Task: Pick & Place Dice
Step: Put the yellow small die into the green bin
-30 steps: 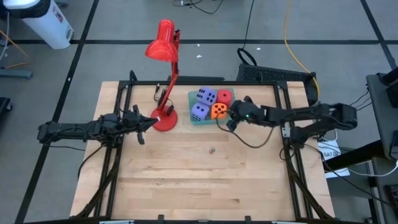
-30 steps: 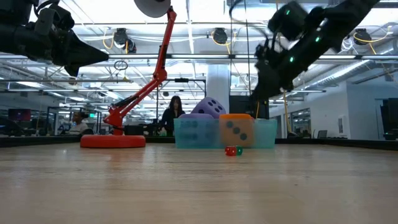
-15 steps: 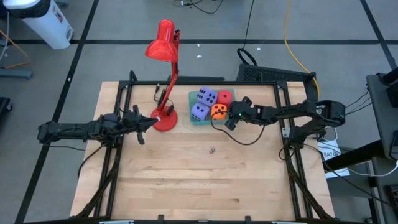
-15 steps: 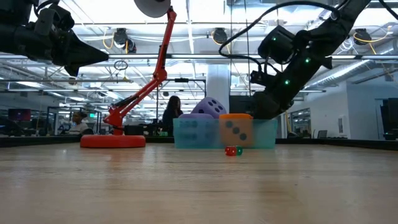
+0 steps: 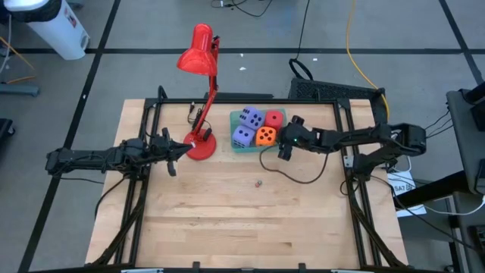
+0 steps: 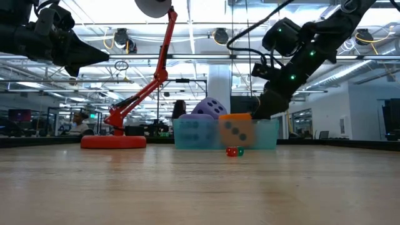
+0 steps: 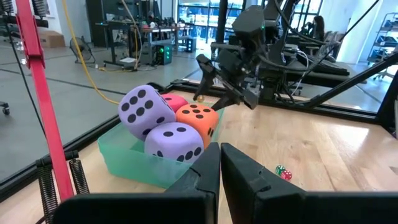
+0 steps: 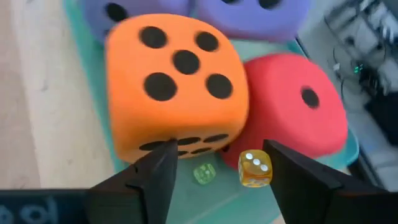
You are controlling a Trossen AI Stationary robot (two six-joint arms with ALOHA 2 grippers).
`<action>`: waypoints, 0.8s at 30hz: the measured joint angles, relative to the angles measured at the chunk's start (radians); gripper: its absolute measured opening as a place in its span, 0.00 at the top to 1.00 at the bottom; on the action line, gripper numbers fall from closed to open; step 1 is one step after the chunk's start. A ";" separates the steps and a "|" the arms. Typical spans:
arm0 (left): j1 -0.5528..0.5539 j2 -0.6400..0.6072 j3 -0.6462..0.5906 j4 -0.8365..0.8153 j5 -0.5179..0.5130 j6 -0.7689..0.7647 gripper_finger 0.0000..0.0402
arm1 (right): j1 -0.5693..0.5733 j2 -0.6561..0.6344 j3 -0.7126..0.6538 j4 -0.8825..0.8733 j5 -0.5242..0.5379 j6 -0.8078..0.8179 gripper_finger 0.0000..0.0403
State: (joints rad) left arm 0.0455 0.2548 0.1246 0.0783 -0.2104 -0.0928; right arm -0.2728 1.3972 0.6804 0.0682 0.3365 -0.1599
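Orange die (image 8: 177, 81) just beyond right hand (image 8: 214, 163)

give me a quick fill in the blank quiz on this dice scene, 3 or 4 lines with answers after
1. The four big dice sit in a ____ tray.
2. The right gripper hovers with its fingers apart beside the ____ die.
3. A tiny yellow die is seen between the right gripper's fingers, in front of the ____ die.
4. The left gripper, shut, waits next to the base of the red ____.

Missing words: green; orange; red; lamp
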 joint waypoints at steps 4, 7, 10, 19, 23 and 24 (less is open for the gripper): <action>0.000 0.000 0.000 0.000 0.000 0.001 0.94 | 0.025 0.000 0.000 0.003 0.044 -0.074 0.50; 0.000 0.000 0.000 0.000 0.000 0.001 0.94 | 0.029 0.000 0.000 0.003 0.113 -0.067 0.58; 0.000 0.000 0.000 0.000 0.001 0.001 0.94 | 0.029 0.000 0.000 0.009 0.133 -0.004 0.69; 0.000 0.000 0.000 0.000 0.001 0.001 0.94 | 0.028 0.000 0.000 0.020 0.058 0.050 0.90; 0.000 0.000 0.000 0.000 0.001 0.002 0.94 | 0.028 0.000 0.000 0.031 0.072 0.079 0.71; 0.000 0.000 0.000 0.000 0.001 0.002 0.94 | 0.028 0.000 0.000 0.032 0.079 0.086 0.64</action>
State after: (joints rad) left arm 0.0452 0.2550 0.1246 0.0780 -0.2096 -0.0910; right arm -0.2447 1.3968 0.6804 0.1006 0.4153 -0.0744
